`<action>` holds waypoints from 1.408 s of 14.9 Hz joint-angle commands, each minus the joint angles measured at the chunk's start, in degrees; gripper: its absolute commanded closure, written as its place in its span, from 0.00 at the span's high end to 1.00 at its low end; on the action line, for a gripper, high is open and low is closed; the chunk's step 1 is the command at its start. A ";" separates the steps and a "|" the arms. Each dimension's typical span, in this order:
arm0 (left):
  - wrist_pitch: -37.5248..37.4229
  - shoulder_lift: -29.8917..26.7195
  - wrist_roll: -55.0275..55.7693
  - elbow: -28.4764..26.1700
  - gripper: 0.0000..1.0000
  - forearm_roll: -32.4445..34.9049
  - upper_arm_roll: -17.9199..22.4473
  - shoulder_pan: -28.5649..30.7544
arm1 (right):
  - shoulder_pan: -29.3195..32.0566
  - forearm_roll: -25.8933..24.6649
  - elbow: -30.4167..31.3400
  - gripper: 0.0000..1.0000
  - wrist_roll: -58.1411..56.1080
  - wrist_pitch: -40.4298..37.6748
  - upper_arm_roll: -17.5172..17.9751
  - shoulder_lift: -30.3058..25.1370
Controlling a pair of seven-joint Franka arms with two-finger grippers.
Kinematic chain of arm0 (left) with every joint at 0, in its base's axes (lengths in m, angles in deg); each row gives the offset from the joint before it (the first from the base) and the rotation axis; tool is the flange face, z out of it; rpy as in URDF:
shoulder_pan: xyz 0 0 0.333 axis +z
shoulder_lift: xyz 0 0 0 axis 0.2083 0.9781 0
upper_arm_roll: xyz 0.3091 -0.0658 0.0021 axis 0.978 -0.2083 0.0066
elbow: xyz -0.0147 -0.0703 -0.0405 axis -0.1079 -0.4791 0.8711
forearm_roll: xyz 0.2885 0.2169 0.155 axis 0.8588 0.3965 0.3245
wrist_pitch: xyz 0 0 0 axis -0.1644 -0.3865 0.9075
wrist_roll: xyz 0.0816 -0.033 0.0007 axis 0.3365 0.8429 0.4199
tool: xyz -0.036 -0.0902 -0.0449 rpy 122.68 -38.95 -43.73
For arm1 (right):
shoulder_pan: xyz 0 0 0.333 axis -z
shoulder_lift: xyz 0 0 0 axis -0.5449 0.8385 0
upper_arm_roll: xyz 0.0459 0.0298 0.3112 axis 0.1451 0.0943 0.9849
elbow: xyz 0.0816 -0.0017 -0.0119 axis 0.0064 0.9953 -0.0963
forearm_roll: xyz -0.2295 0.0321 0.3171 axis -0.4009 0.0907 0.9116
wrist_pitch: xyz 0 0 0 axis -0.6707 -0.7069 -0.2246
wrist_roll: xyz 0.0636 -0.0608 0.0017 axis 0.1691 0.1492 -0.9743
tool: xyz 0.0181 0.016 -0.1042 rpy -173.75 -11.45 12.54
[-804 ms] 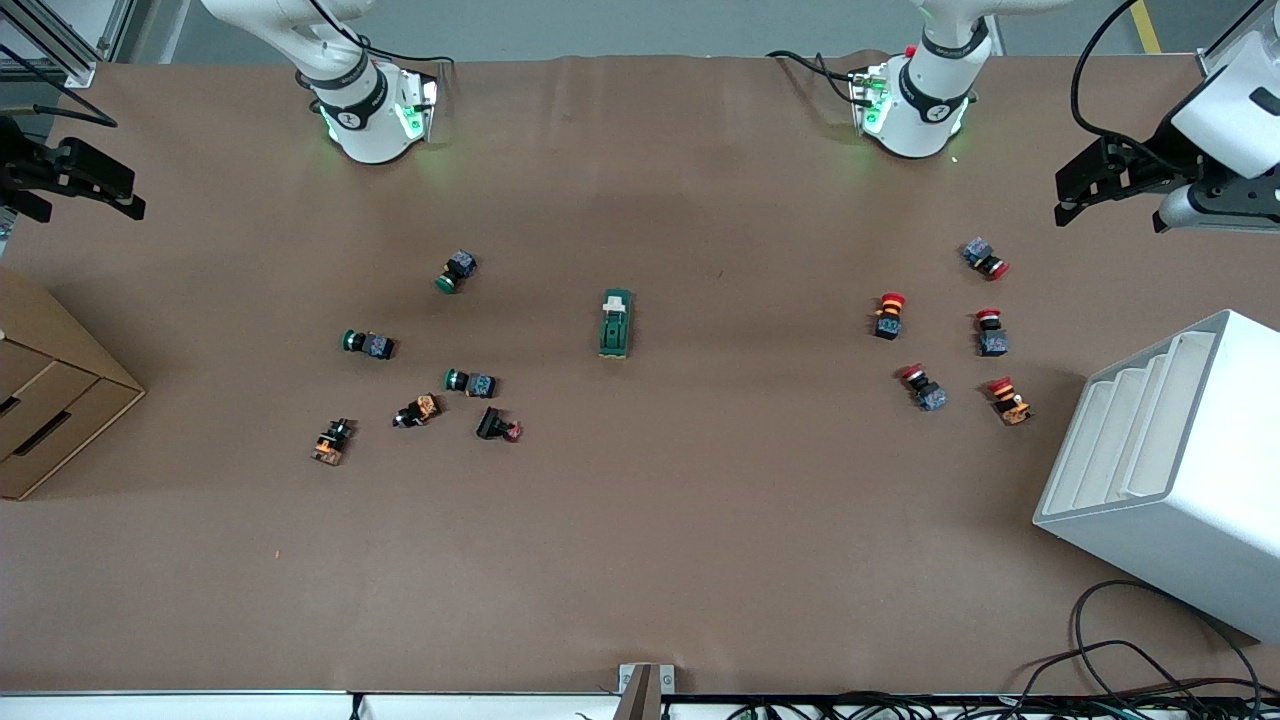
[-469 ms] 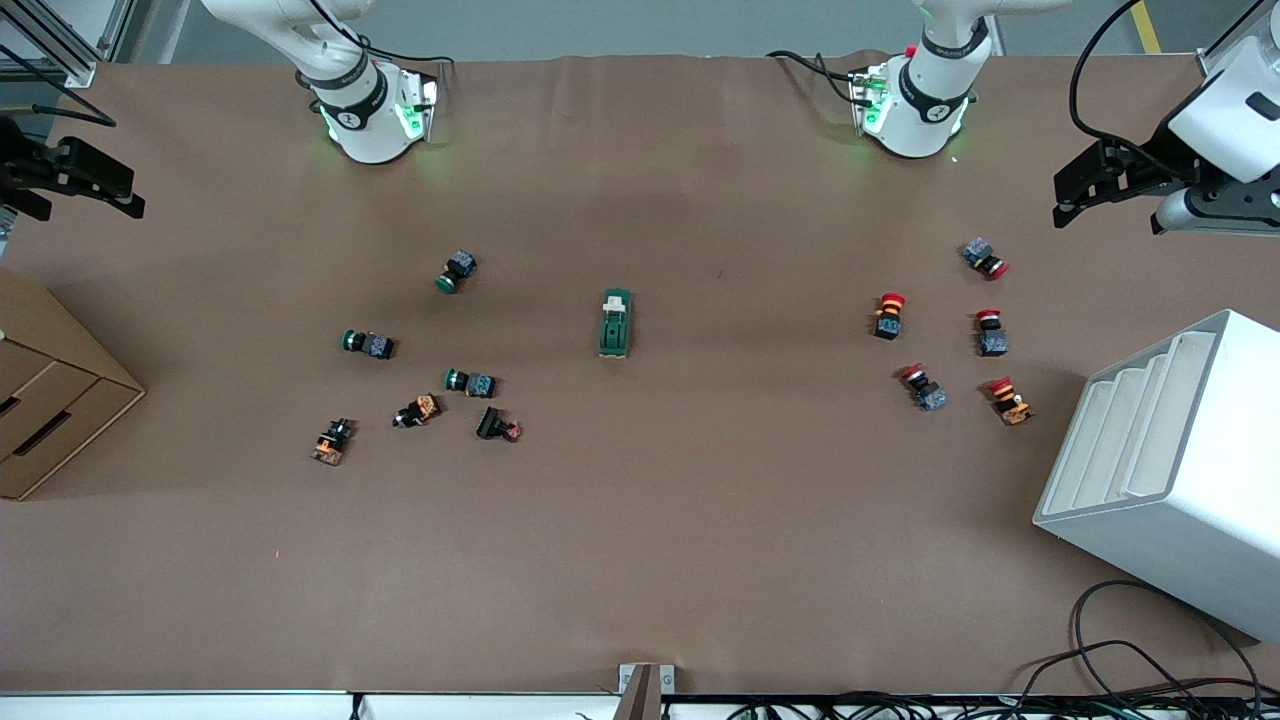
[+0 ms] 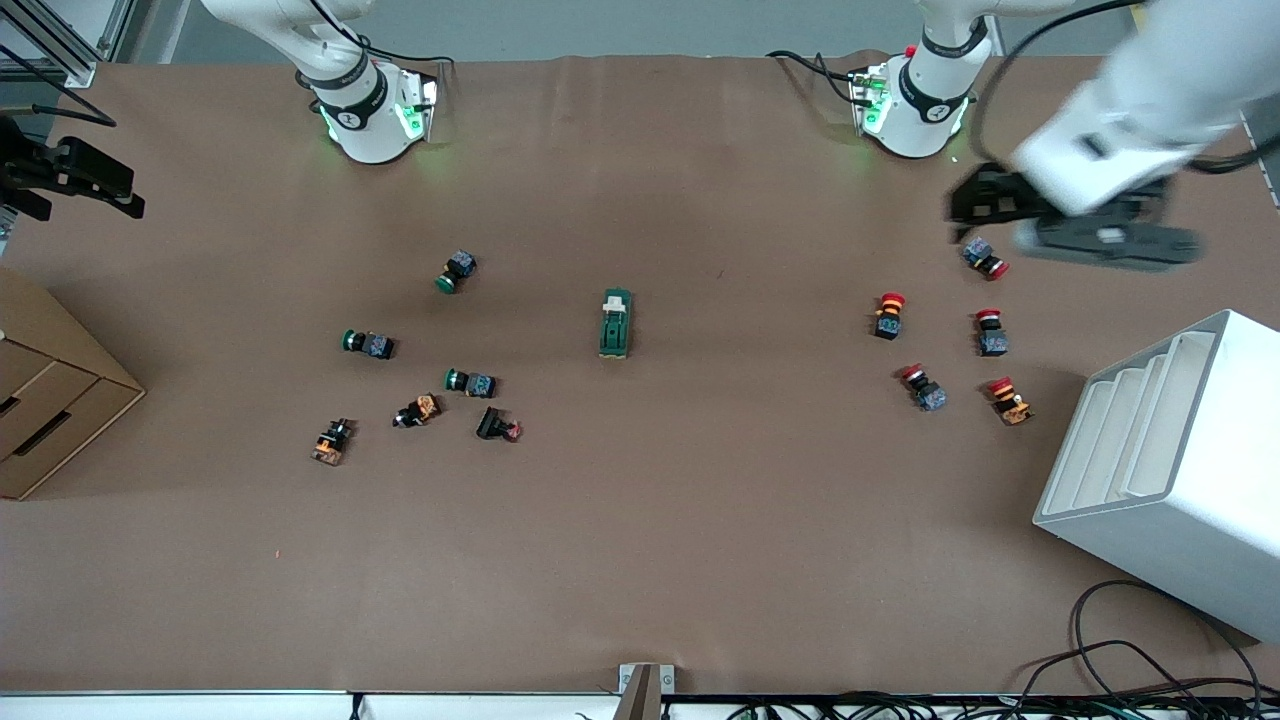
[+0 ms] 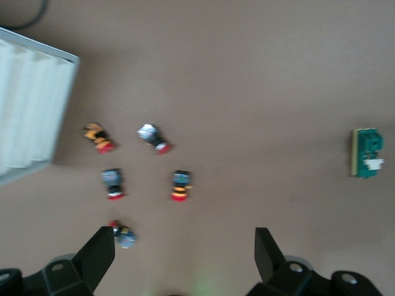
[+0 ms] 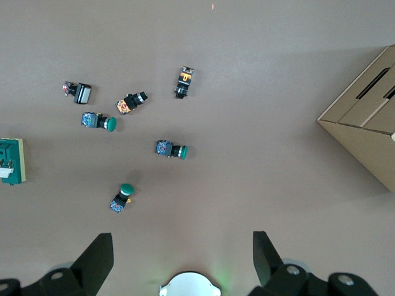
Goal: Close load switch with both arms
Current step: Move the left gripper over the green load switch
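Note:
The load switch (image 3: 615, 323), a dark-green block with a white lever piece, lies alone at the middle of the brown table. It also shows in the left wrist view (image 4: 367, 152) and the right wrist view (image 5: 11, 161). My left gripper (image 3: 968, 205) is open and empty, up in the air over the red-capped buttons near the left arm's base; its fingers spread wide in the left wrist view (image 4: 185, 237). My right gripper (image 3: 135, 195) is open and empty and waits over the table's edge at the right arm's end, also seen in its wrist view (image 5: 183, 242).
Several red-capped push buttons (image 3: 890, 314) lie toward the left arm's end, and several green-capped and other small buttons (image 3: 470, 382) toward the right arm's end. A white slotted rack (image 3: 1170, 460) and a cardboard drawer box (image 3: 50, 400) stand at the table's two ends.
My left arm has swung inward from the table's end to over the red-capped buttons. The right arm and the load switch have not moved.

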 commanded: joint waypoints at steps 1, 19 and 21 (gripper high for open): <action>3.32 2.23 10.89 -1.10 1.00 0.59 -3.07 -4.89 | -0.35 -0.43 0.31 1.00 -0.18 0.23 -0.12 -1.35; 26.28 29.64 85.53 -3.31 1.00 31.32 -3.43 -42.61 | -1.39 0.36 -0.14 1.00 4.44 7.70 -0.12 8.32; 26.37 32.72 90.80 -3.14 1.00 36.77 -3.52 -44.98 | -4.11 2.28 0.74 1.00 17.77 9.19 -0.04 9.46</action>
